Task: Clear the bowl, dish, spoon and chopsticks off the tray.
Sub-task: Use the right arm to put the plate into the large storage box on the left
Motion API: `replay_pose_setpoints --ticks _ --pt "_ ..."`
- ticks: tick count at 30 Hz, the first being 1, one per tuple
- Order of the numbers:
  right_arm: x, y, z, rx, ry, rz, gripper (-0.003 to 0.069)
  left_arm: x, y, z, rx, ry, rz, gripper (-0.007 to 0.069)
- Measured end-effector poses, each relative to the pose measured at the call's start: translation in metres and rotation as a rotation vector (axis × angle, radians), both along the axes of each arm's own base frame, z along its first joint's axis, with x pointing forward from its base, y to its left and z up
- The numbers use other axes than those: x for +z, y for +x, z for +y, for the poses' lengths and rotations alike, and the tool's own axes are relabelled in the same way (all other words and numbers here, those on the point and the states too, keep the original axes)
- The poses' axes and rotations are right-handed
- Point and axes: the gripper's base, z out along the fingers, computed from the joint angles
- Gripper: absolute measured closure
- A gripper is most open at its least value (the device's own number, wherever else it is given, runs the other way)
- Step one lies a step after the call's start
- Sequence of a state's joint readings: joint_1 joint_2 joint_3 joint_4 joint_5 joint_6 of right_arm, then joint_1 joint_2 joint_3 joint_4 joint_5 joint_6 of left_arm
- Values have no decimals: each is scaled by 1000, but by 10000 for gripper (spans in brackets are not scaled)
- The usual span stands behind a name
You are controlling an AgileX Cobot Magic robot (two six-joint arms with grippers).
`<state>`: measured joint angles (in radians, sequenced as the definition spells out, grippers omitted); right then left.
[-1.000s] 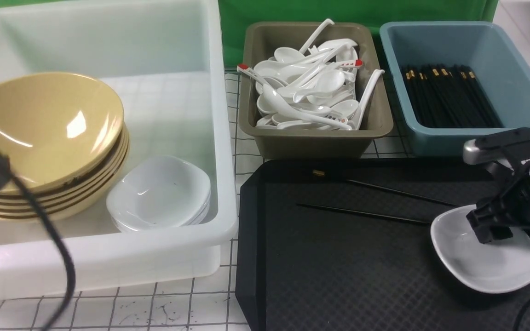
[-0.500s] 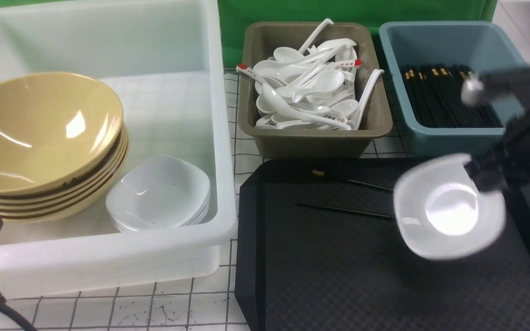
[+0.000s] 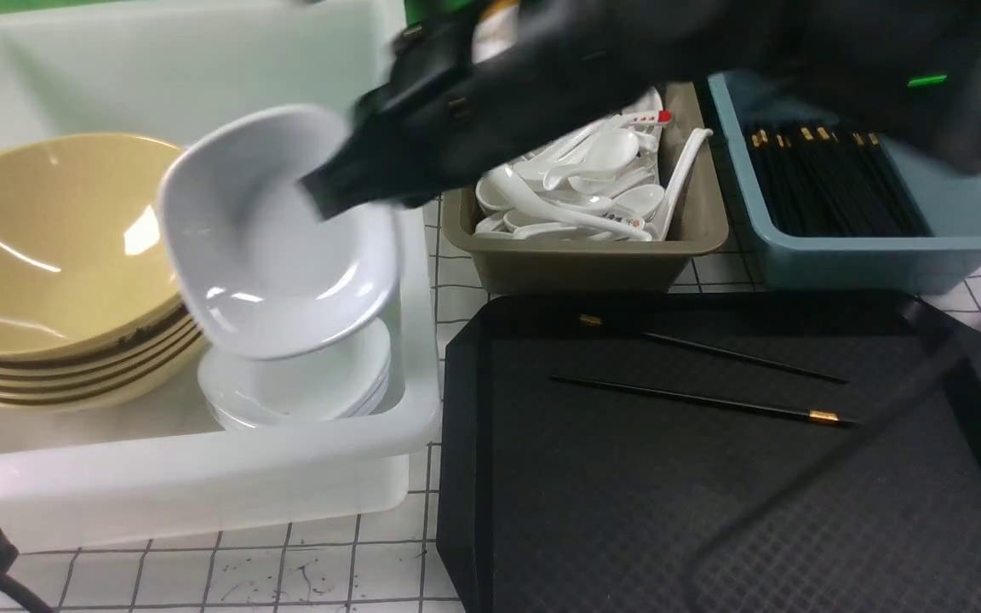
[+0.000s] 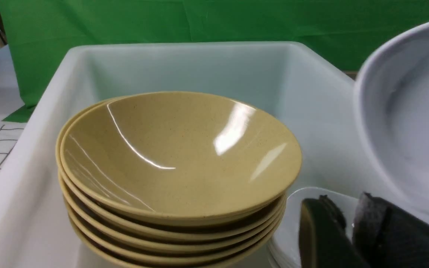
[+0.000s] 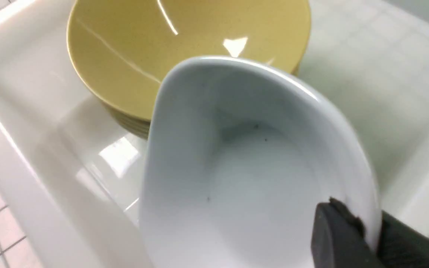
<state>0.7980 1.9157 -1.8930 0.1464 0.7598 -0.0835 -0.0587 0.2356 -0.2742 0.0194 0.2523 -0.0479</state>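
My right gripper reaches across to the left, shut on the rim of the white dish. It holds the dish tilted above the stack of white dishes in the tub. In the right wrist view the fingers pinch the rim of the dish. The two black chopsticks lie apart on the black tray. Tan bowls stand stacked in the tub, and white spoons fill the olive bin; the task's own bowl and spoon I cannot tell apart from these. My left gripper is partly open, closing on nothing beside the bowls.
The translucent white tub stands at the left of the tray. Behind the tray are the olive bin and a blue bin holding black chopsticks. The right arm spans the scene above both bins.
My right gripper has lifted the white dish off the tray's right side and swung it left to over the tub. The chopsticks it hid now show whole. The left arm has dropped low at the left edge.
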Motion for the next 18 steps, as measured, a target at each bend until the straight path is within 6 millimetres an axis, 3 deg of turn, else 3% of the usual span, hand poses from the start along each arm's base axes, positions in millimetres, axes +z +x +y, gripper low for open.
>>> replay_pose_setpoints --ticks 1,4,10,12,15,16,18 --pt "1 2 4 -1 -5 -9 582 0 0 0 0 0 3 587" --pt "-21 18 19 -4 -109 57 582 0 -4 0 0 4 -1 626" --pt "-73 34 34 -24 -248 191 573 0 -6 0 -1 10 -16 636" --pt "-80 36 37 -40 -241 209 564 0 -6 0 -1 10 -16 637" --pt "-83 37 39 -51 -228 216 518 0 -6 0 -1 10 -14 637" --pt "-84 36 41 -49 -220 220 448 0 -6 0 -1 10 -14 637" --pt "-83 36 42 -48 -215 221 406 0 -6 0 -1 10 -14 637"
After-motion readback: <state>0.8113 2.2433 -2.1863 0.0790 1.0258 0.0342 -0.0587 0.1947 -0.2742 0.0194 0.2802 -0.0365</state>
